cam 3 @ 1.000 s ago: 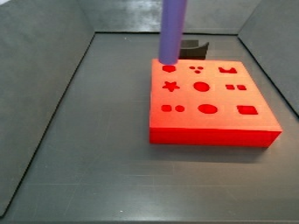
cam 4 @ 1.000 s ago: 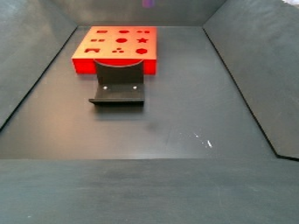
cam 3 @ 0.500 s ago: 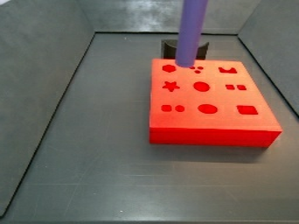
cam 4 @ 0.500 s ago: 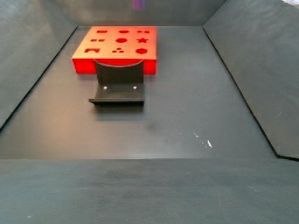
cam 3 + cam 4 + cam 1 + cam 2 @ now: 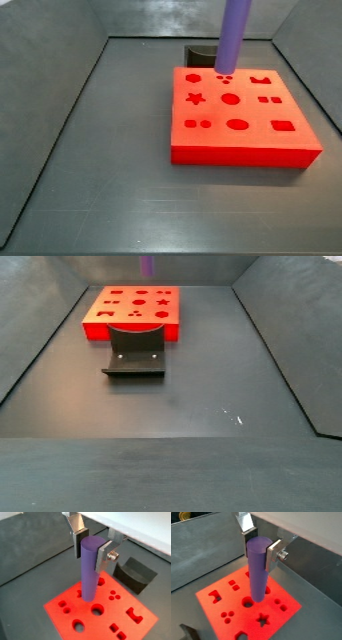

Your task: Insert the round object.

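My gripper [image 5: 92,546] is shut on the round object [image 5: 89,572], a long purple cylinder, and holds it upright above the red block [image 5: 100,611] with shaped holes. Both wrist views show the silver fingers [image 5: 273,553] clamping the peg's top end [image 5: 258,567]. In a side view the peg [image 5: 234,38] hangs over the block's far edge [image 5: 241,110], its lower end just above the small round holes. In a side view only the peg's tip [image 5: 148,266] shows at the frame's edge, above the block [image 5: 134,308]. The gripper itself is out of both side views.
The dark fixture [image 5: 135,353] stands on the floor a small gap away from the red block's side; it also shows in a wrist view [image 5: 135,573] and behind the block in a side view [image 5: 203,52]. Grey walls [image 5: 54,90] enclose the floor.
The peg has moved along the block's far edge, from over the hexagon hole toward the small round holes, staying upright in my grip.
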Robot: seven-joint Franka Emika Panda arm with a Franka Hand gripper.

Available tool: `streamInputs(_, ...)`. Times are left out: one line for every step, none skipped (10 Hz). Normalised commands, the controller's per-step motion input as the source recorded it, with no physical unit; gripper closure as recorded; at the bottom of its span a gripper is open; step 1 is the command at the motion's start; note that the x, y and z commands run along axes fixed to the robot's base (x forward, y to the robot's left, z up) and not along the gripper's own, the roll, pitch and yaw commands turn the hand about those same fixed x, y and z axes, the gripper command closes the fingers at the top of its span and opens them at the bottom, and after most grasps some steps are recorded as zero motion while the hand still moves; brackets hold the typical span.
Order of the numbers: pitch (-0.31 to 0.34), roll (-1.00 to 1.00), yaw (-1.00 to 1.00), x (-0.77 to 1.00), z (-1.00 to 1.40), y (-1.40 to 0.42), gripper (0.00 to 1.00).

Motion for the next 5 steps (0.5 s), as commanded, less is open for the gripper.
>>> streamInputs(0.000,0.35,0.19,0.66,-0.28,0.00,1.00)
streamInputs(0.000,0.30,0.19,0.60,-0.33,0.00,1.00)
streamInputs(0.000,0.24,0.14,0.48,-0.38,0.00,1.00)
streamInputs(0.000,0.17,0.09,0.30,-0.32,0.00,1.00)
streamInputs(0.000,0.10,0.09,0.41,-0.27,0.00,1.00)
